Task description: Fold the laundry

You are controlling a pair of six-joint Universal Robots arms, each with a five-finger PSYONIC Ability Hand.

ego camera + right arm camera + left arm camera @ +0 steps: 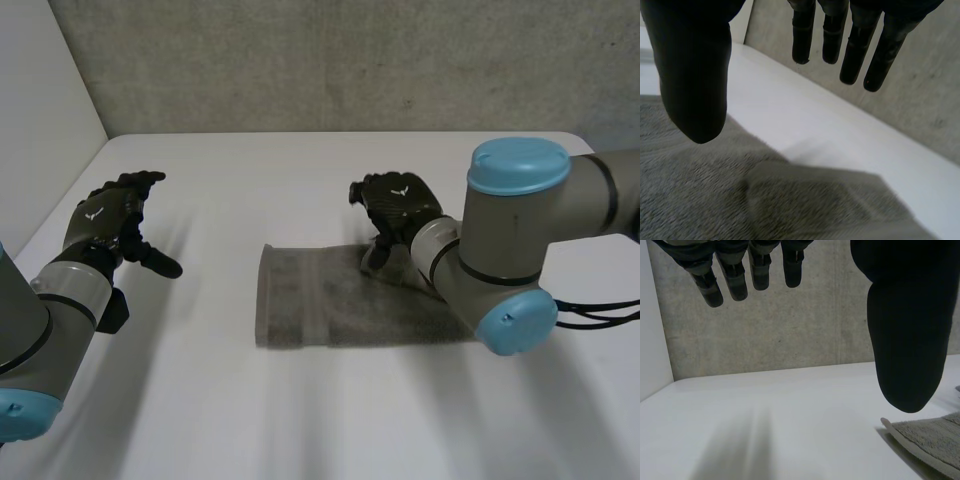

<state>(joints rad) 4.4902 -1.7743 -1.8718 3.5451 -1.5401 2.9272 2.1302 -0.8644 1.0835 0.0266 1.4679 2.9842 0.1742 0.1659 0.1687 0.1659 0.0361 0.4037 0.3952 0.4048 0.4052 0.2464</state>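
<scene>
A grey towel [320, 305] lies folded flat in the middle of the white table [300, 190]. My right hand [400, 210] hovers over the towel's far edge, open, its fingers [855, 45] straight and its thumb [692, 70] apart from them, holding nothing. Under its palm the towel [715, 195] shows a raised fold. My left hand [115, 215] hangs open above the table well left of the towel, fingers [740, 275] spread, thumb [907, 330] clear. A corner of the towel [930, 440] lies beyond that thumb.
A concrete wall [330, 60] stands behind the table. A white wall [40, 100] runs along the table's left side. My right arm [520, 250] reaches across the towel's right end.
</scene>
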